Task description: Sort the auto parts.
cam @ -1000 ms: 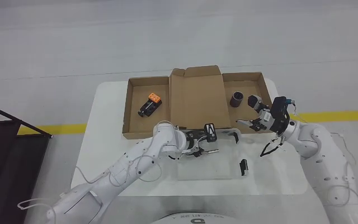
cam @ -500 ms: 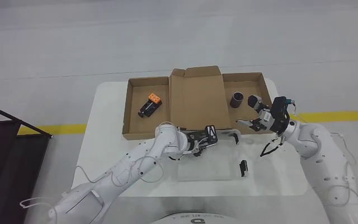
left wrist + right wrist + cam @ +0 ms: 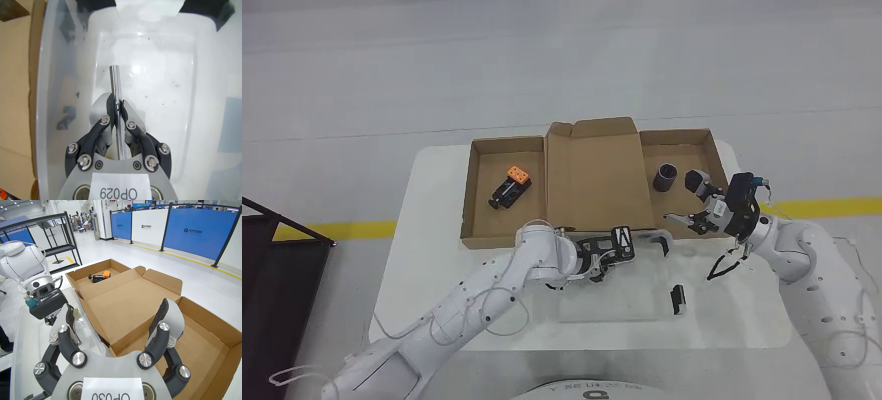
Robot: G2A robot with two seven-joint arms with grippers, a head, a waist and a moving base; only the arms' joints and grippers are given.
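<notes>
The left fingers (image 3: 111, 108) are clenched on the steel rod (image 3: 115, 81), which juts past their tips over the clear tray (image 3: 194, 98). The right fingers (image 3: 160, 315) hang released above the cardboard box (image 3: 204, 336). It is probably best to lift the rod level and clear of the tray's rim.

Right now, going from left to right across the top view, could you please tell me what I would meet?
Orange-and-black part in the cardboard box → left claw, shut on the metal rod → dark cylinder.
</notes>
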